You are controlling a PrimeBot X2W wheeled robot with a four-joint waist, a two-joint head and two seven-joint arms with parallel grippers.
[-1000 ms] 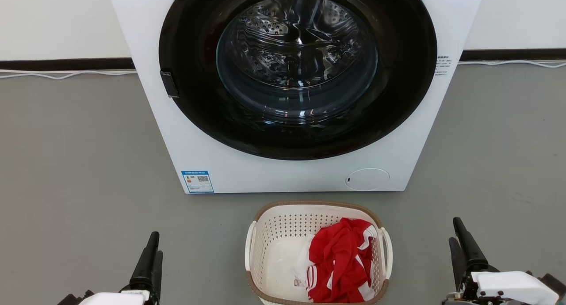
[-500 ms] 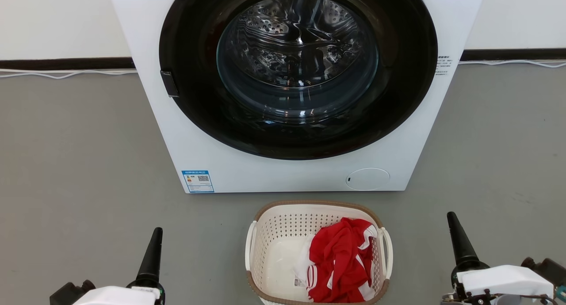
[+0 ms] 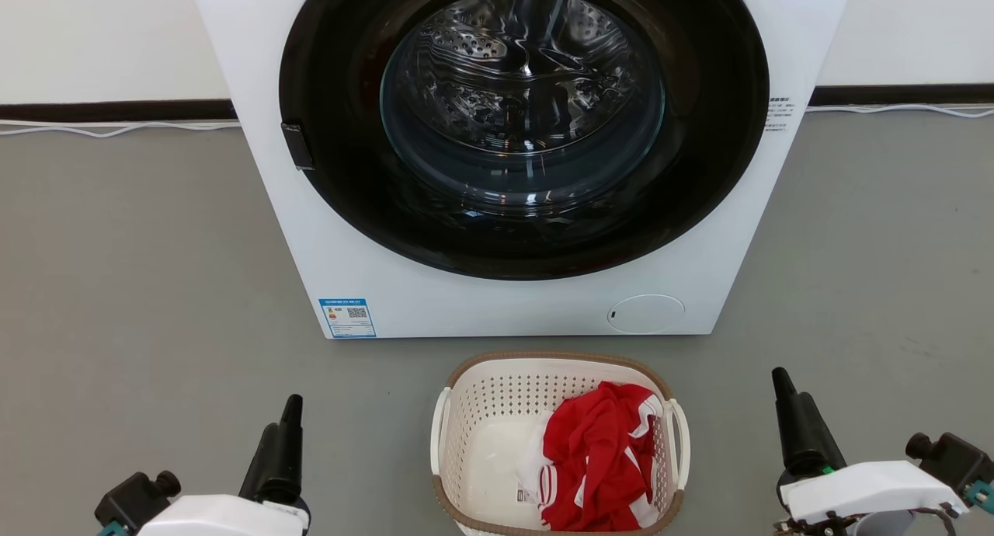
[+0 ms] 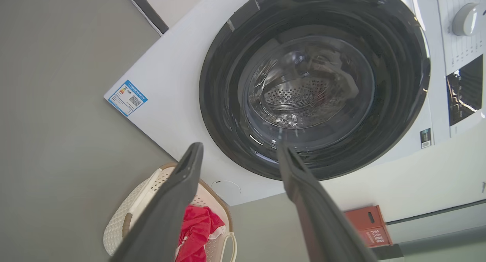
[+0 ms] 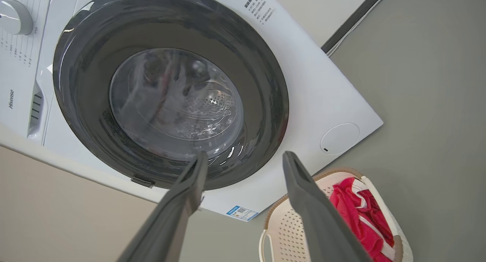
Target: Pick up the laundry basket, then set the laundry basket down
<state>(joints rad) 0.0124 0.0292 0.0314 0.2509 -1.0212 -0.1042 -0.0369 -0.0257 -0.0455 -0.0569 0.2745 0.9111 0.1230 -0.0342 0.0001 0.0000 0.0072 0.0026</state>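
The laundry basket [image 3: 497, 412] stands on the grey floor just in front of the washing machine [image 3: 497, 303], cream-white and perforated with a brown rim and white side handles. A red and white garment [image 3: 598, 458] lies in its right half. My left gripper [image 3: 289, 408] hovers left of the basket, well apart from it. My right gripper [image 3: 783, 384] hovers to the basket's right, also apart. In the left wrist view the left gripper [image 4: 239, 150] is open and empty, with the basket [image 4: 125, 220] low on the left. The right gripper [image 5: 245, 155] is open too, the basket [image 5: 283, 224] below.
The washing machine's round glass door [image 3: 520, 101] faces me, close behind the basket. A white cable [image 3: 116, 132] runs along the wall base. A red box [image 4: 366, 224] sits by the wall beyond the machine. Bare grey floor [image 3: 140, 287] spreads on both sides.
Both grippers have crept inward toward the basket and forward, and their wrists have rolled, so each now shows edge-on. The basket and garment have not moved.
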